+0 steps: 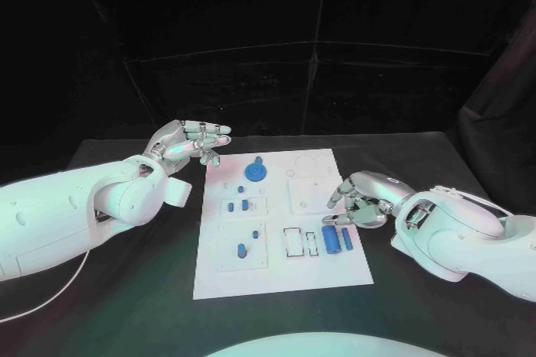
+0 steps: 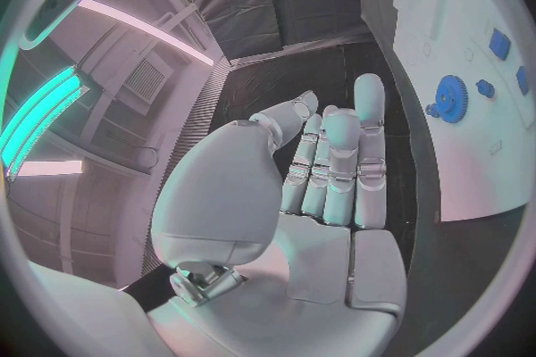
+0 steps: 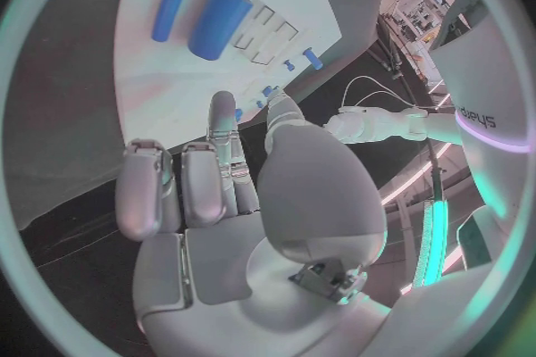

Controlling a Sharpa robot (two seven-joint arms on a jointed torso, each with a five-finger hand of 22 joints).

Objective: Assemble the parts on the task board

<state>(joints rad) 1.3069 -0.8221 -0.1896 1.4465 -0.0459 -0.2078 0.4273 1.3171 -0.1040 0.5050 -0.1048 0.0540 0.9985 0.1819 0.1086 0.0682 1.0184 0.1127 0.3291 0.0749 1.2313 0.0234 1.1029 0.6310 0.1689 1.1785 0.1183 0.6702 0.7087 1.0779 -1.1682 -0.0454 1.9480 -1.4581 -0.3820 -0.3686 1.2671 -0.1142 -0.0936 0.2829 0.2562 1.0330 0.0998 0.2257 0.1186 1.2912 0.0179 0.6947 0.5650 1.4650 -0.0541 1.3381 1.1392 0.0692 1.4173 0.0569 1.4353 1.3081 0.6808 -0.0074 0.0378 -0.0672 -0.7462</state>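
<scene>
The left hand (image 1: 190, 142) hangs just off the far left corner of the white board (image 1: 280, 276), above the black table (image 1: 111, 310). Its fingers are loosely curled and apart, and nothing sits in them; from the wrist camera the palm (image 2: 324, 196) is bare and the fingers (image 2: 369, 107) reach toward the board's edge.

On the board itself, nearest that hand, stands a blue gear (image 1: 257, 171) at the far end, a little left of the board's middle. It shows again past the left fingertips in the wrist camera (image 2: 451, 95). Closer to the robot from the gear, a few small blue pieces (image 1: 245, 206) sit in the left column of the board, and a longer blue peg (image 1: 240, 252) lies further down the same column.

Right of that column, toward the near half of the board, is an empty rectangular frame (image 1: 293, 242). Just beside it on the right lie a thick blue cylinder (image 1: 331, 238) and a thinner blue rod (image 1: 348, 240), side by side, almost touching.

The right hand (image 1: 359, 202) hovers at the board's right edge, just beyond the cylinder and rod. Its fingers are bent inward but grasp nothing; the right wrist camera shows the palm (image 3: 223, 232) empty, with the cylinder (image 3: 219, 21) and rod (image 3: 170, 6) lying free on the board ahead of it.
</scene>
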